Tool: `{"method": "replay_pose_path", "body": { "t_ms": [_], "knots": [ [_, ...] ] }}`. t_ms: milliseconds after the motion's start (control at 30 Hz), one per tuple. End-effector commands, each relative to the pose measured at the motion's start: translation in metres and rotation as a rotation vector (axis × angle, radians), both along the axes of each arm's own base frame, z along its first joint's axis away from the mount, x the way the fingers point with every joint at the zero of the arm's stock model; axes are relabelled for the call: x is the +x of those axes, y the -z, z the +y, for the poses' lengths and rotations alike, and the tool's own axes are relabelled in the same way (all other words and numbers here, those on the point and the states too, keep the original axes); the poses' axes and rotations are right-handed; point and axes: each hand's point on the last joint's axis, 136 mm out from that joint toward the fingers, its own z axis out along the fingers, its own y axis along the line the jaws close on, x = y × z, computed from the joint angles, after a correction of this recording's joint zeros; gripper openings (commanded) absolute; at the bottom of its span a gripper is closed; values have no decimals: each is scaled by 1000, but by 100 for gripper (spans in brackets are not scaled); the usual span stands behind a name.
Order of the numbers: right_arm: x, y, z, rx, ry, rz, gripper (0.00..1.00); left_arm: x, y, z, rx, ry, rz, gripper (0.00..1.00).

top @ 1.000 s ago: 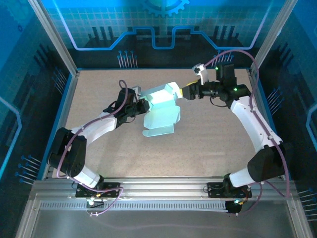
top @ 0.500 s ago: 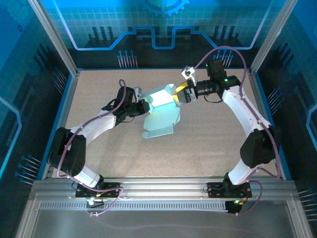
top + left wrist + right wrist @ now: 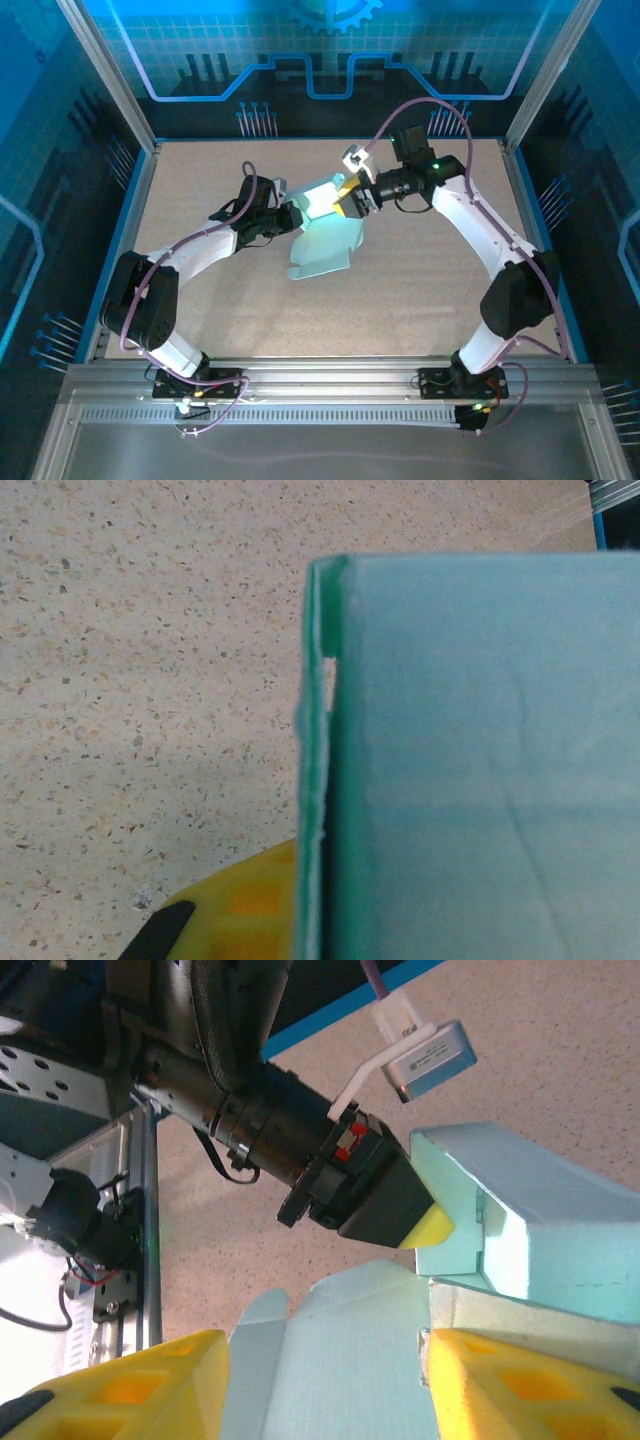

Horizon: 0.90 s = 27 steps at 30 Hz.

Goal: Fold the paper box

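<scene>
The paper box (image 3: 327, 232) is pale blue card, half folded, with walls raised at its far end and flat flaps toward the near side. My left gripper (image 3: 293, 214) is shut on its left wall. In the left wrist view the card (image 3: 480, 760) presses against one yellow finger (image 3: 240, 910). My right gripper (image 3: 348, 203) hovers at the box's far right corner, open. In the right wrist view its yellow fingers (image 3: 120, 1390) straddle a flat panel (image 3: 350, 1360), the right one touching a raised flap (image 3: 520, 1310). The left gripper (image 3: 425, 1228) pinches the wall there.
The speckled tabletop (image 3: 420, 290) is ringed by metal frame posts (image 3: 110, 75) and blue panels. An aluminium rail (image 3: 320, 385) with both arm bases runs along the near edge. Open table lies in front of the box and to its right.
My right arm swung left, bringing its gripper from beside the box onto its far right corner, jaws a little narrower. The raised far end has folded inward. The left gripper kept its hold.
</scene>
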Motion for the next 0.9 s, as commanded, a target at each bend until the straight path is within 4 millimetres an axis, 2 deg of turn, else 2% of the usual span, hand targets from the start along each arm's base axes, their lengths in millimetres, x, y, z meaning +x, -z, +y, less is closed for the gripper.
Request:
{"method": "replay_pose_path", "body": {
  "t_ms": [0,100,167,267,400,533,633,867],
  "knots": [
    [-12,-41,-12,93,23,-93,56,6,-15,-2,-33,3,-22,0],
    [-13,-46,-25,103,71,-111,57,6,-16,-3,-40,7,-25,0],
    [-6,-45,-37,110,127,-100,58,6,-16,-5,-48,14,-29,0],
    [8,-37,-52,112,207,-70,59,4,-19,-7,-65,28,-38,0],
    [21,-28,-61,118,255,-39,59,2,-23,-12,-88,55,-45,0],
    [23,-17,-50,113,202,27,61,0,-22,-13,-88,64,-44,0],
    [24,-8,-41,105,170,67,57,1,-26,-12,-90,63,-53,0],
    [9,-6,-9,92,53,60,52,4,-22,-11,-77,47,-41,0]
  ]
}}
